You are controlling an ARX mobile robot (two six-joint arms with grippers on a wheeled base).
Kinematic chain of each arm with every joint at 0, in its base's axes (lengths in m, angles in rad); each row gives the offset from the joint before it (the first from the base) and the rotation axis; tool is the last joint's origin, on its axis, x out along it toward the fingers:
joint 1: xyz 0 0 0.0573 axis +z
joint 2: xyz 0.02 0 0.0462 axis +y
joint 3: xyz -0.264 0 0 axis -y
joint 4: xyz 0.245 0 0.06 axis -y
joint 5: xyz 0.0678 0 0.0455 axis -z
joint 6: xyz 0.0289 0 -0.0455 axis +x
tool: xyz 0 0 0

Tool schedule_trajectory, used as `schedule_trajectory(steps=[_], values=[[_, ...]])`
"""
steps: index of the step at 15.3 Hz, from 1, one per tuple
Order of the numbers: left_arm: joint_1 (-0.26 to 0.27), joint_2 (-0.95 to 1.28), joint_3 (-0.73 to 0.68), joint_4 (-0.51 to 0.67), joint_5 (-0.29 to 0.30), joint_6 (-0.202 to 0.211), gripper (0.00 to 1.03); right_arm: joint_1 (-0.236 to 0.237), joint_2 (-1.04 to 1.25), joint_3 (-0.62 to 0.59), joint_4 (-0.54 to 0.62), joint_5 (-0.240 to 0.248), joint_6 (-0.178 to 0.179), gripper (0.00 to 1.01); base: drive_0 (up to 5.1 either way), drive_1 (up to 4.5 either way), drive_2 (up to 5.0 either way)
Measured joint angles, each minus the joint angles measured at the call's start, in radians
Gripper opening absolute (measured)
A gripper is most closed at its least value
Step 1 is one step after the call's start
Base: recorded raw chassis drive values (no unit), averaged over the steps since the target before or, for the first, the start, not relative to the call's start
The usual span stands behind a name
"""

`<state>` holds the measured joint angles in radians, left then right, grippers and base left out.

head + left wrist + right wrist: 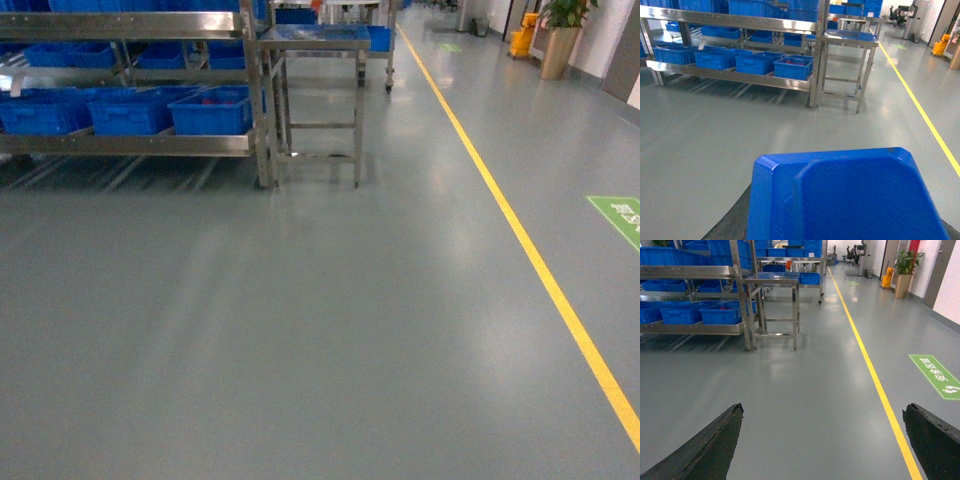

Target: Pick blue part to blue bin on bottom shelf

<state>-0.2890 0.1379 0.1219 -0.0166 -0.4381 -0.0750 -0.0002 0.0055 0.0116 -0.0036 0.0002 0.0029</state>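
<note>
From my head camera: grey floor, with the shiny steel rack's bottom shelf (130,145) far left, carrying blue plastic bins (212,110).

My left wrist camera shows the large blue plastic part (845,197) filling the near foreground, apparently carried; my left claw most likely grips the part.

My right claw (825,440) is spread wide, empty.

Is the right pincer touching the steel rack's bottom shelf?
Apart. In the right wrist view the right pincer stands open over bare grey floor, while the bottom shelf lies far off at upper left.
</note>
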Motion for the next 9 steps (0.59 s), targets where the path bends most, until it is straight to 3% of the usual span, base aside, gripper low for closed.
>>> schedule_trajectory(steps=[9], values=[[0.000, 0.002, 0.000, -0.001, 0.000, 0.000, 0.44, 0.000, 0.000, 0.000, 0.001, 0.000, 0.000, 0.98, 0.1, 4.35, -4.2]])
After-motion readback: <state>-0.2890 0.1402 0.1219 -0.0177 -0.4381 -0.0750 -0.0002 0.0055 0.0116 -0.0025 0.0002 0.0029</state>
